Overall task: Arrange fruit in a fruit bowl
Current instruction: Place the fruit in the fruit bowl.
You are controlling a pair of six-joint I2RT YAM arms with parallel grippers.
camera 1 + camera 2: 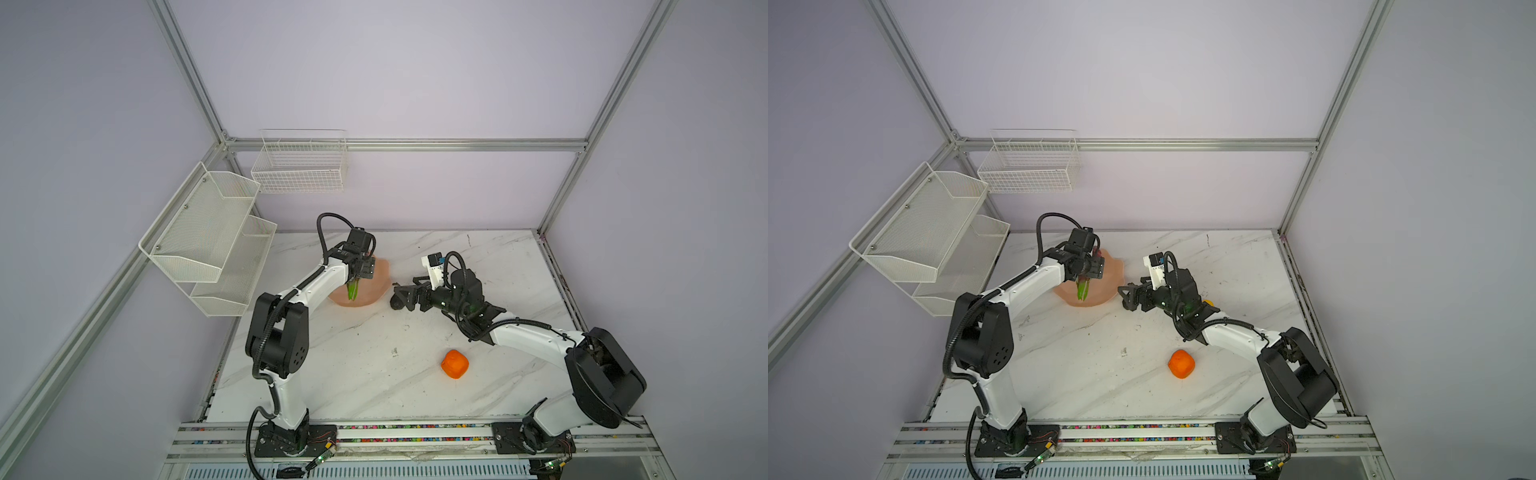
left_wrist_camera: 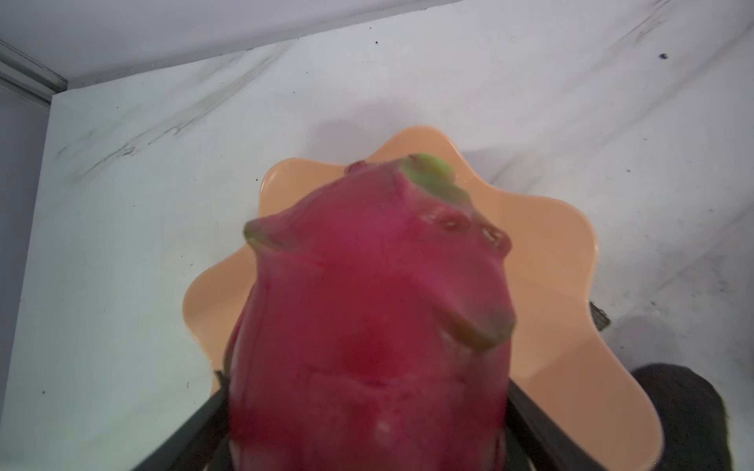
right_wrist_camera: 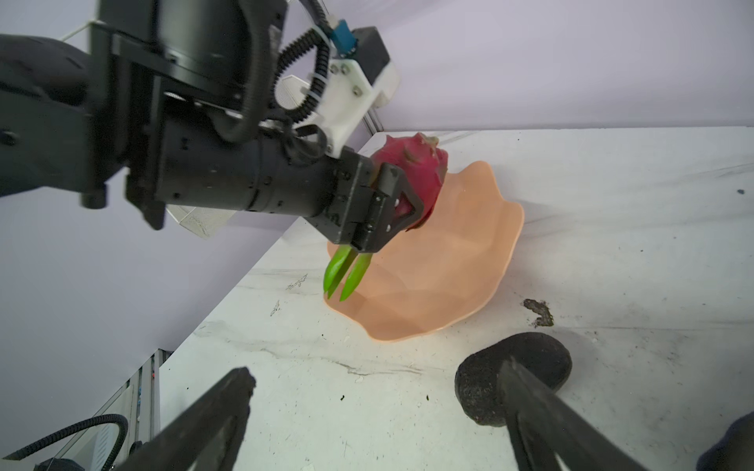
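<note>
The dragon fruit (image 3: 408, 167) hangs over the fruit bowl (image 3: 449, 269). The left gripper (image 1: 363, 271) is opening round its middle, letting it go. Its green tip points down at the bowl's near rim; whether it touches is unclear. The bowl sits toward the back-left of the worktop (image 1: 353, 374), and what shows of its inside is bare.

Near it, toward the right edge, a black oval (image 3: 538, 354) lies on the worktop. The right gripper (image 3: 375, 375) is raised there, jaws spread wide and holding nothing, with one finger crossing the oval in the right wrist view. The orange (image 1: 455, 363) rests well apart, toward the front edge. A yellow sliver behind the right arm may be the pear (image 1: 1207, 302).

By my reading no fruit is placed yet: the first is about to go in, and the rest remain.
</note>
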